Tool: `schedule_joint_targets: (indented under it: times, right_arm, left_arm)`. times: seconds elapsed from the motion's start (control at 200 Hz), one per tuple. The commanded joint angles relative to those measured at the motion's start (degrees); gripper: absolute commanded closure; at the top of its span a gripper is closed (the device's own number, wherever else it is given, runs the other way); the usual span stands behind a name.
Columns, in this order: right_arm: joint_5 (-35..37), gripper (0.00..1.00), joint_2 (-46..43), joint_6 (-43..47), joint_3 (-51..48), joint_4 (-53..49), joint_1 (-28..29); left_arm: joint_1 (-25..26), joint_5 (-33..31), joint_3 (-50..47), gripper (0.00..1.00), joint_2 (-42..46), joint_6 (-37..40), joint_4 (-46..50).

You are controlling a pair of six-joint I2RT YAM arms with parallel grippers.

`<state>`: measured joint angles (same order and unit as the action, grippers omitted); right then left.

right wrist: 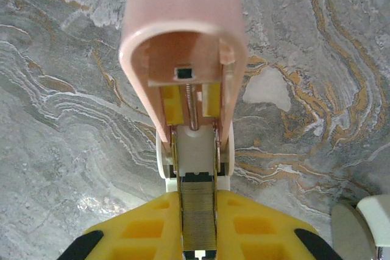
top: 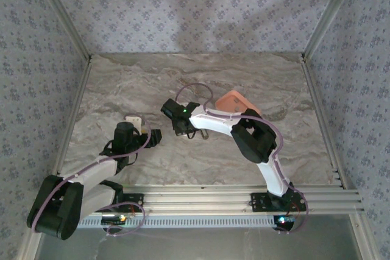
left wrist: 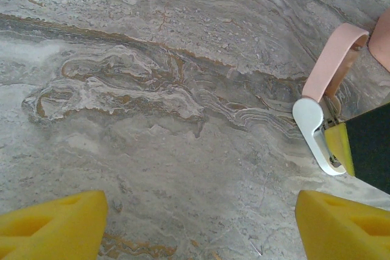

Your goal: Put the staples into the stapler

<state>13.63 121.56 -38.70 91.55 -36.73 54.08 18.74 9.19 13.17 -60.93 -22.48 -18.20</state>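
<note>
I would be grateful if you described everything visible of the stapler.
The stapler is salmon-pink plastic with a pale base, resting on the marble table, its rounded lid swung open. Inside show a thin spring rod and a metal channel. The right gripper, shut on the staples, holds the strip at the channel's mouth.

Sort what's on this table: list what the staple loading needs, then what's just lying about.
Job: open pink stapler; strip of staples, pinched in the right gripper.
Lying about: salmon-pink tray; small white object, left of the stapler.
</note>
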Motion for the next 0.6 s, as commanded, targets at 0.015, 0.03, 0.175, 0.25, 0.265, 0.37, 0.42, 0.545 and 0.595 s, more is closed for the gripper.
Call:
schedule_joint_targets:
  times: [0.015, 0.03, 0.175, 0.25, 0.265, 0.37, 0.42, 0.545, 0.595]
  right_arm:
    - [1.14, 0.85, -0.61, 0.29, 1.26, -1.32, 0.33]
    - [1.14, 0.85, -0.69, 0.29, 1.26, -1.30, 0.34]
    - [1.13, 0.73, -1.31, 0.29, 1.26, -1.33, 0.36]
    - [1.47, 0.72, -2.03, 0.38, 1.18, -1.26, 0.34]
    - [1.56, 0.72, -2.21, 0.42, 1.11, -1.15, 0.35]
    - [1.59, 0.72, -3.61, 0.64, 0.28, -0.11, 0.27]
    - [1.20, 0.74, -4.23, 0.67, -0.32, 0.60, 0.15]
    - [0.36, 0.78, -5.42, 0.33, -1.95, 1.89, -0.29]
    - [-0.28, 0.81, -5.88, 0.13, -2.86, 2.01, -0.58]
  left_arm:
    - [-0.29, 0.69, 1.10, 0.19, -0.42, 0.84, -1.67]
    - [-0.29, 0.66, 1.14, 0.19, -0.42, 0.80, -1.72]
    - [-0.29, 0.79, 1.16, 0.19, -0.51, 0.72, -1.88]
    - [-0.29, 0.83, 1.26, 0.19, -0.51, 0.82, -1.93]
    - [-0.29, 0.85, 1.25, 0.19, -0.51, 0.77, -1.85]
    - [-0.29, 0.91, 1.25, 0.19, -0.42, 0.82, -1.84]
    - [-0.29, 0.88, 1.32, 0.19, -0.42, 0.79, -1.80]
    - [-0.29, 0.87, 1.41, 0.19, -0.48, 0.82, -1.83]
    - [-0.29, 0.83, 1.42, 0.19, -0.51, 0.85, -1.84]
